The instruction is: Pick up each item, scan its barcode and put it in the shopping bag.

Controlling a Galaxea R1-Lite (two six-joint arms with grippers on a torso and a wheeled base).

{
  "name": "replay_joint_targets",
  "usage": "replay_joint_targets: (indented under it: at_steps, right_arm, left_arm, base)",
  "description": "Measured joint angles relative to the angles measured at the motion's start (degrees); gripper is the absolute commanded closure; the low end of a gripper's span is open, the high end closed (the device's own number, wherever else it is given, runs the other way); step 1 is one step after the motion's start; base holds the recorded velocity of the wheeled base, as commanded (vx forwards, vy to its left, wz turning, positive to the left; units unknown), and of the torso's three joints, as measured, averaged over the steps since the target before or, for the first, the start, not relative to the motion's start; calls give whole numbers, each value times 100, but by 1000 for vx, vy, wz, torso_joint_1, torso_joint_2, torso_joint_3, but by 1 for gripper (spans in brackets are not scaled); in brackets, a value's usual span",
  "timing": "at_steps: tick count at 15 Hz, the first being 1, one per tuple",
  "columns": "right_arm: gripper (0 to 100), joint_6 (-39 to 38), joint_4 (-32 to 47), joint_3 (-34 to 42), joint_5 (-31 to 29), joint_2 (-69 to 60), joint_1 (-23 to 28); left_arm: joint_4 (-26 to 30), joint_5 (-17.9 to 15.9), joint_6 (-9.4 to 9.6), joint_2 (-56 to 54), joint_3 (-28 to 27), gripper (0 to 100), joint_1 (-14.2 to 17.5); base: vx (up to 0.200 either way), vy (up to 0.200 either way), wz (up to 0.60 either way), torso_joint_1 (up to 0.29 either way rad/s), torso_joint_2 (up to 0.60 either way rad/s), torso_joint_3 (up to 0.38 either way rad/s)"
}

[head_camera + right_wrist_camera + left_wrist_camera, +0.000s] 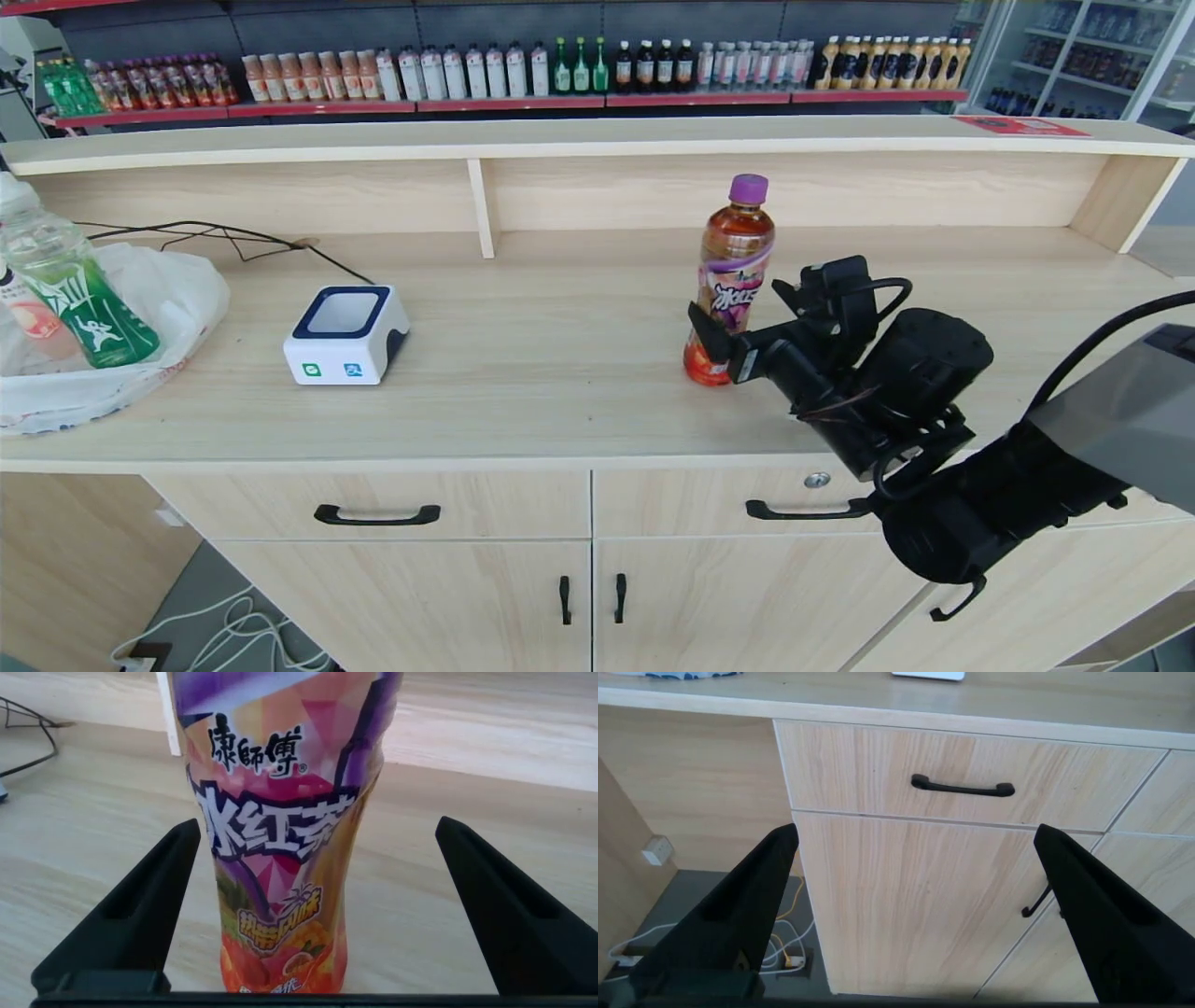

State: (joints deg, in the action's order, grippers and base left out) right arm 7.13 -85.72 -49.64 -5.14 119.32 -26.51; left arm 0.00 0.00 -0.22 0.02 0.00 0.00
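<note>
A tea bottle (pixel 733 271) with a purple cap stands upright on the wooden counter (pixel 560 373), right of centre. My right gripper (pixel 750 317) is open at the bottle's lower half, one finger on each side. In the right wrist view the bottle (pixel 290 859) stands between the spread fingers (pixel 140 924) with gaps on both sides. The white scanner (pixel 345 334) with a blue-framed window sits left of centre. The white shopping bag (pixel 177 299) lies at the far left with a green bottle (pixel 70 280) in it. My left gripper (pixel 915 835) is open above counter level, facing a drawer front.
A black cable (pixel 224 238) runs along the counter behind the scanner. A raised ledge with a divider (pixel 481 205) closes the counter's back. Drawers with black handles (pixel 962 788) and cabinet doors lie below. Store shelves of bottles (pixel 523 70) stand far behind.
</note>
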Motion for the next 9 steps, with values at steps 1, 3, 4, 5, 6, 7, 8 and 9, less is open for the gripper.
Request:
replay_joint_targets:
  at_steps: [1,3,4,5,6,7,8,9]
  right_arm:
    - [0,-10,52,-85,-2,28,-2]
    - [0,-13,172,-282,-5,91,0]
    - [0,-22,230,-441,-16,140,0]
    - [0,-32,262,-564,-119,190,-2]
    - [0,-38,299,-653,-232,236,-11]
    - [0,-40,334,-733,-257,267,-44]
    - [0,-40,405,-829,-271,297,-85]
    - [0,-35,490,-981,-288,339,-113]
  left_arm:
    - [0,0,0,0,0,0,0]
    - [0,0,-2,0,0,0,0]
    - [0,0,0,0,0,0,0]
    - [0,0,-2,0,0,0,0]
    - [0,0,0,0,0,0,0]
    - [0,0,0,0,0,0,0]
    - [0,0,0,0,0,0,0]
    - [0,0,-2,0,0,0,0]
  base:
    - [0,0,0,0,0,0]
    - [0,0,0,0,0,0]
    - [0,0,0,0,0,0]
    - [0,0,0,0,0,0]
    - [0,0,0,0,0,0]
    - [0,0,0,0,0,0]
    - [0,0,0,0,0,0]
    - [0,0,0,0,0,0]
